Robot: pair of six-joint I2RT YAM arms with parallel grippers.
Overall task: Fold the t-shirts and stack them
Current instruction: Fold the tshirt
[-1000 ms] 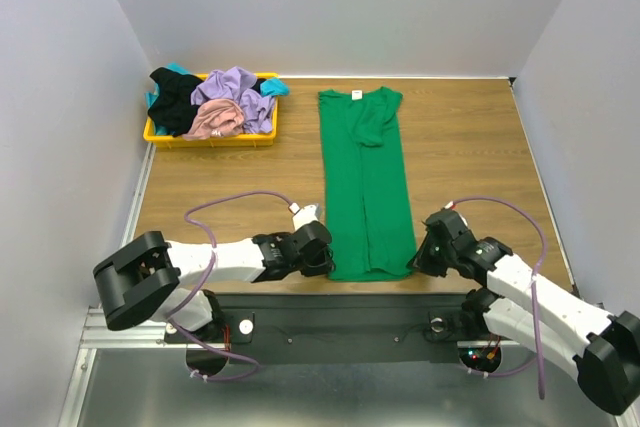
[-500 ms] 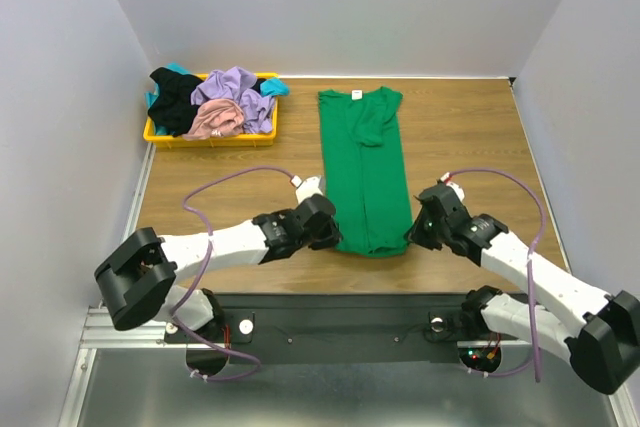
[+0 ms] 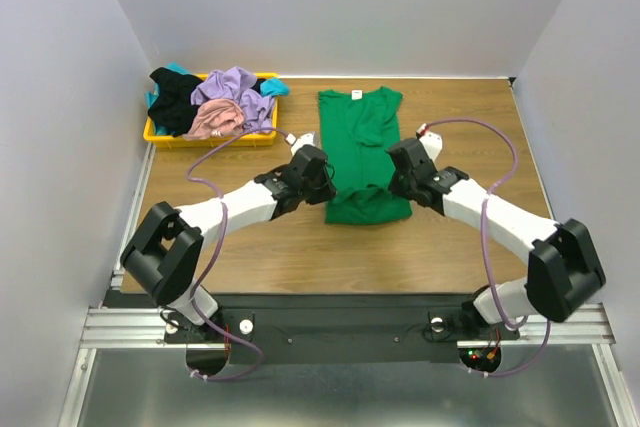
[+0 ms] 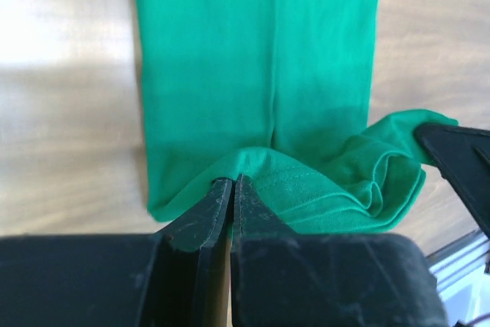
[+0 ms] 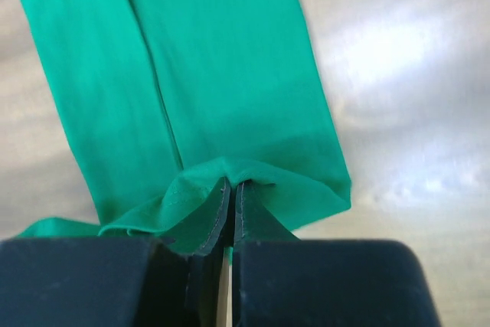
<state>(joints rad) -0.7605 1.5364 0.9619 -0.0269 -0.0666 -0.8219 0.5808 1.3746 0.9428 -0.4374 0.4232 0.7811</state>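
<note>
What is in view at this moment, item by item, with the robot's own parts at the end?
green t-shirt: one, bright green, lengthwise mid-table, near hem lifted and bunched
neck label: one, white, at the green shirt's far collar
yellow tray: one, yellow, far left of the table
black t-shirt: one, black, left in the tray
lavender t-shirt: one, lavender, on top of the heap
pink t-shirt: one, dusty pink, front of the tray
teal t-shirt: count unclear, teal, peeking out at the tray's ends
table: one, brown wood
cables: two, purple, one per arm
left end effector: one, black, shut on the hem
right end effector: one, black, shut on the hem
</note>
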